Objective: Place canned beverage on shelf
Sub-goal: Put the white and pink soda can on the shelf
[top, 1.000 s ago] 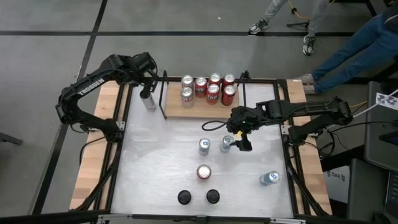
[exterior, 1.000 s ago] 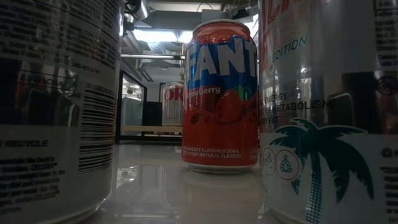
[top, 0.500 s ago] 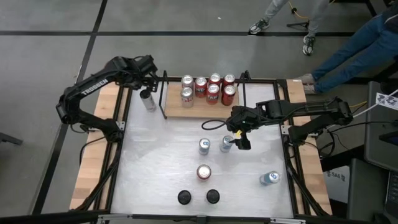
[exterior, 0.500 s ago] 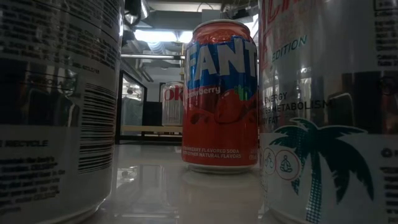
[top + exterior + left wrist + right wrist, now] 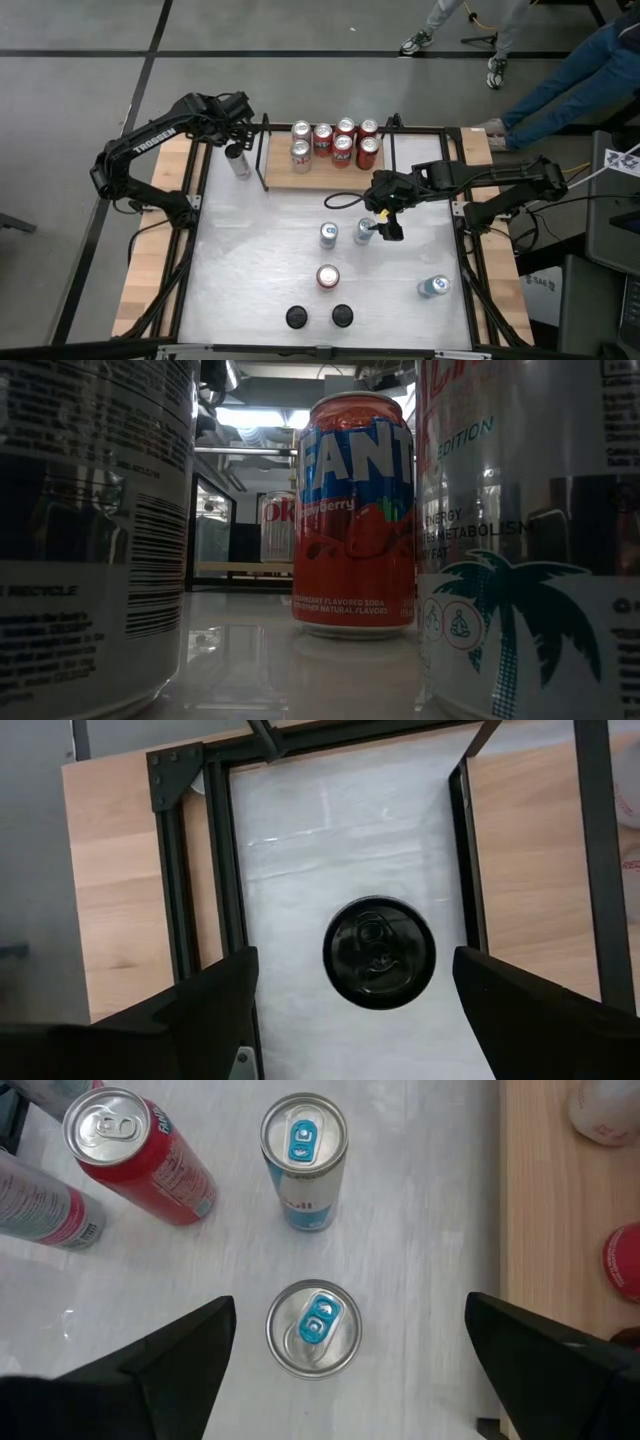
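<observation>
Currently both grippers gape wide, empty: right gripper (image 5: 318,1370) straddles a silver can (image 5: 313,1329) for pickup; left gripper (image 5: 350,1005) hovers over a dark-topped can (image 5: 379,952) beside the shelf (image 5: 325,176).

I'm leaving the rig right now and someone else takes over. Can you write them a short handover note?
Left gripper: open, above a black-topped can on the white tabletop, just left of the shelf.
Right gripper: open, over a silver can with a blue tab mid-table.
Done: seven cans stand on the shelf.
Left: both targeted cans ungrasped; five more cans stand on the table.
</observation>
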Tool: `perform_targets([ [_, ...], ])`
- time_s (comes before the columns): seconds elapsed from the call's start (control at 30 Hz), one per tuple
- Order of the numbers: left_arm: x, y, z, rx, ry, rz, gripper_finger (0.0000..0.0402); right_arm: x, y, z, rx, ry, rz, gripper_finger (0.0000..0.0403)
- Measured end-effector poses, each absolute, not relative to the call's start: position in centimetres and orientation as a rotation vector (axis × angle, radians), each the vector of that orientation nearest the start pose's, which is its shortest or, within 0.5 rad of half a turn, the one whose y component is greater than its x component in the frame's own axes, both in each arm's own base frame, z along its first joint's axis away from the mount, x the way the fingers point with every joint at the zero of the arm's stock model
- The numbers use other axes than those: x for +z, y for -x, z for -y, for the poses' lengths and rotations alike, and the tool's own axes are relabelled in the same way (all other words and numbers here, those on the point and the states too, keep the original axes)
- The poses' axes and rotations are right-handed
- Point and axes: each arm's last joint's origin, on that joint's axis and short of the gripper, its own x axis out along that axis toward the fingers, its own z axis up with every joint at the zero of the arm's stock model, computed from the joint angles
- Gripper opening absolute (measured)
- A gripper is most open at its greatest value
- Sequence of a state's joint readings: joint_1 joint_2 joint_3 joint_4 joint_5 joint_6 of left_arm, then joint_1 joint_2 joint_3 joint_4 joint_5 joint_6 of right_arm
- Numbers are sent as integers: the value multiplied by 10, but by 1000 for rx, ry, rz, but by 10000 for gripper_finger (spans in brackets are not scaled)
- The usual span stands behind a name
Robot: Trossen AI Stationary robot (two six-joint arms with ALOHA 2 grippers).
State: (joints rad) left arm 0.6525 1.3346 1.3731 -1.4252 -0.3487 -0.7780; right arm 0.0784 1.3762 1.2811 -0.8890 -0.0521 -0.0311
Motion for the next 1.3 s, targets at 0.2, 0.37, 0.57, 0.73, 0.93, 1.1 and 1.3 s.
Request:
perform_targets([
  [0.2, 336, -168, -141, 1344, 795, -1039, 343, 318, -271, -23, 135, 42, -983, 383],
  [0.37, 336, -168, -141, 1339, 792, -1042, 371, 318, -271, -23, 135, 42, -983, 383],
  [0.57, 328, -168, -141, 1414, 878, -994, 390, 319, -271, -23, 135, 42, -983, 383],
  [0.73, 312, -169, -141, 1472, 946, -966, 391, 318, -271, -23, 135, 42, -983, 383],
  [0.93, 297, -173, -143, 1455, 992, -932, 391, 318, -271, -23, 135, 42, -983, 383],
  [1.1, 287, -175, -144, 1445, 1009, -924, 391, 318, -271, -23, 135, 42, -983, 383],
  [1.3, 276, -173, -143, 1472, 1025, -946, 391, 319, -271, -23, 135, 42, -983, 383],
])
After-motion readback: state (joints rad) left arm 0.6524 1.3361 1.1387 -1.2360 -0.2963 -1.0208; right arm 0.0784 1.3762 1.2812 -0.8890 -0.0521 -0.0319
